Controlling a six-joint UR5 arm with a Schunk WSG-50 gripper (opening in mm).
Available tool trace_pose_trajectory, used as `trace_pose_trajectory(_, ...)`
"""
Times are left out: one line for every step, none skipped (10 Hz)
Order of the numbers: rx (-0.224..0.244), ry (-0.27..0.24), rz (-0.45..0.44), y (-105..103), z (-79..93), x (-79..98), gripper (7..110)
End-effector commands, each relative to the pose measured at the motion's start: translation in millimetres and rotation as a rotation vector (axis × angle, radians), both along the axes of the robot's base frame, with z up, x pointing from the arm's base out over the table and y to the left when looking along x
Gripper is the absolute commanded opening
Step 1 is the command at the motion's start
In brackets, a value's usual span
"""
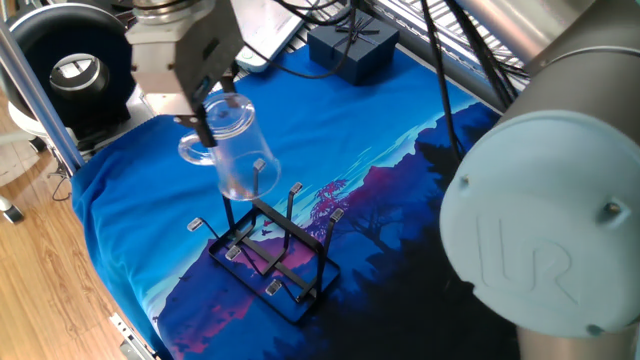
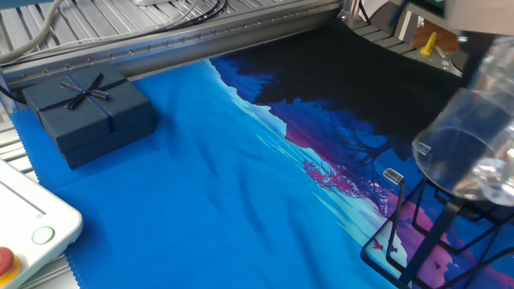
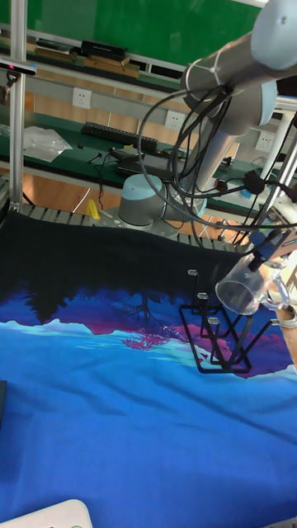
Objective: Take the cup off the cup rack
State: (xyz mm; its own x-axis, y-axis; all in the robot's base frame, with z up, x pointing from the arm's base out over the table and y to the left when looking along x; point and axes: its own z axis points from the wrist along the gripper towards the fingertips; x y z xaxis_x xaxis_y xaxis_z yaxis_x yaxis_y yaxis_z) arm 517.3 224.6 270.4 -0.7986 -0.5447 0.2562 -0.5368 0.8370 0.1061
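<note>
The clear cup (image 1: 232,150) hangs tilted, mouth down, over the rear prongs of the black cup rack (image 1: 275,260). My gripper (image 1: 207,115) is shut on its upper end, beside the loop handle (image 1: 194,151). A grey prong tip (image 1: 259,165) shows through the glass near the mouth; I cannot tell whether it is still inside. In the other fixed view the cup (image 2: 470,140) sits above the cup rack (image 2: 426,237) at the right edge. The tall fixed view shows the cup (image 3: 247,289) held by the gripper (image 3: 271,247) just above the cup rack (image 3: 221,340).
A dark blue gift box (image 1: 352,48) lies at the far end of the blue printed cloth (image 1: 400,130). A white button box (image 2: 32,233) sits at one corner. The arm's big grey joint (image 1: 540,240) blocks the right foreground. The table edge runs along the left.
</note>
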Motion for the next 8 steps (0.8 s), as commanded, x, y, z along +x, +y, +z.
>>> trace_pose_trajectory(0.015, -0.001, -0.011, 11.1, 4.9, -2.0, 44)
trace_pose_trajectory(0.016, -0.006, -0.007, 6.9, 3.8, -1.1, 44)
trace_pose_trajectory(0.018, -0.007, 0.002, 6.9, 3.7, -0.8, 44)
trace_pose_trajectory(0.024, -0.011, 0.014, 7.6, 3.4, 0.3, 44)
trace_pose_trajectory(0.028, -0.010, 0.022, 8.0, 3.4, 0.3, 44)
trace_pose_trajectory(0.000, -0.008, 0.026, 0.9, 3.8, -0.1, 44)
trace_pose_trajectory(-0.013, -0.004, 0.013, -1.2, 4.2, -1.1, 44)
trace_pose_trajectory(-0.023, -0.009, -0.012, -1.9, 4.1, -0.4, 44)
